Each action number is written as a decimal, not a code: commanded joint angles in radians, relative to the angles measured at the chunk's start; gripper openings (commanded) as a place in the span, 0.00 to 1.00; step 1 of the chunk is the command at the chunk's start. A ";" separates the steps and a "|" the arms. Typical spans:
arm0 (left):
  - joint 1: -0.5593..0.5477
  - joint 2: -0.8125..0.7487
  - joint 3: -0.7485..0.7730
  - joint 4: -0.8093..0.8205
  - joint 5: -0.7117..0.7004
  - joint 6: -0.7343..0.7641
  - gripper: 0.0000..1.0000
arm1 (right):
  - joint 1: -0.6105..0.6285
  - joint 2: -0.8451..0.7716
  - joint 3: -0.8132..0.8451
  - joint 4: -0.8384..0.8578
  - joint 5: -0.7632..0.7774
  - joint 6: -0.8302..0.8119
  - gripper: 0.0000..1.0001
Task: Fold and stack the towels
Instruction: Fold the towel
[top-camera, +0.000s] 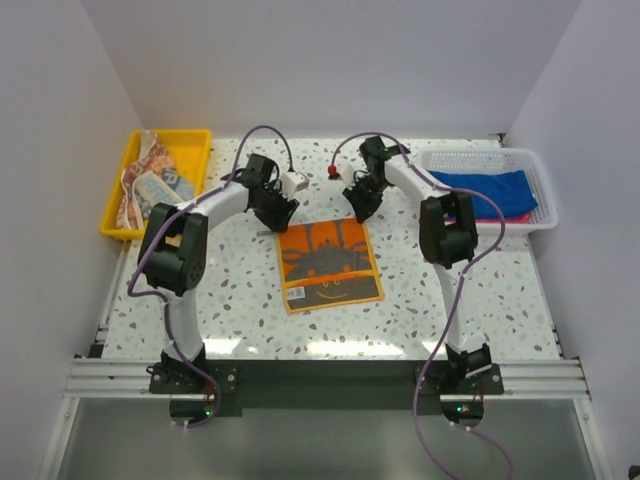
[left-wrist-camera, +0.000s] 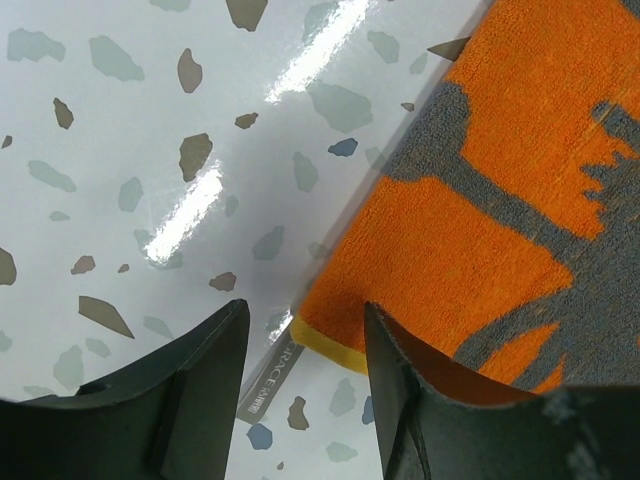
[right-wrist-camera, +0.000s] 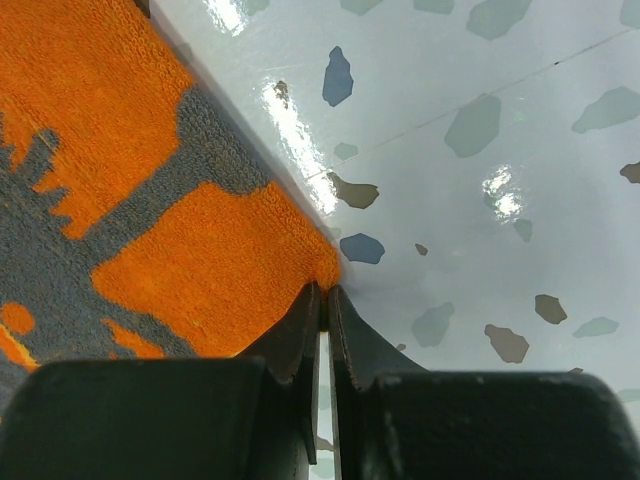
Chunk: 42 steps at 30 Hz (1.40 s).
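We saw the orange towel (top-camera: 330, 265) lying flat mid-table (top-camera: 230, 290). The left gripper (left-wrist-camera: 300, 330) stood partly open astride its 11 o'clock corner, gripping nothing. The right gripper (right-wrist-camera: 325, 300) was pinched closed on the 1 o'clock corner. The blue towel (top-camera: 485, 190) sat in the basket (top-camera: 540, 185) at 2 o'clock.

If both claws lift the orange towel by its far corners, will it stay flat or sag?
Probably sags: the orange towel looks like soft terry lying flat, so its middle should droop. Likely light; the right claw seems to pinch only a corner. On the glossy table it may slide.
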 joint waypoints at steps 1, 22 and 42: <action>0.009 0.023 0.042 -0.024 0.043 0.029 0.54 | 0.001 0.011 -0.021 -0.023 0.005 -0.011 0.03; 0.003 0.099 -0.034 -0.087 -0.056 -0.034 0.36 | 0.002 -0.055 -0.104 0.038 0.059 0.034 0.00; -0.034 0.059 -0.001 -0.109 -0.137 -0.032 0.00 | 0.016 -0.136 -0.074 0.100 0.103 0.152 0.00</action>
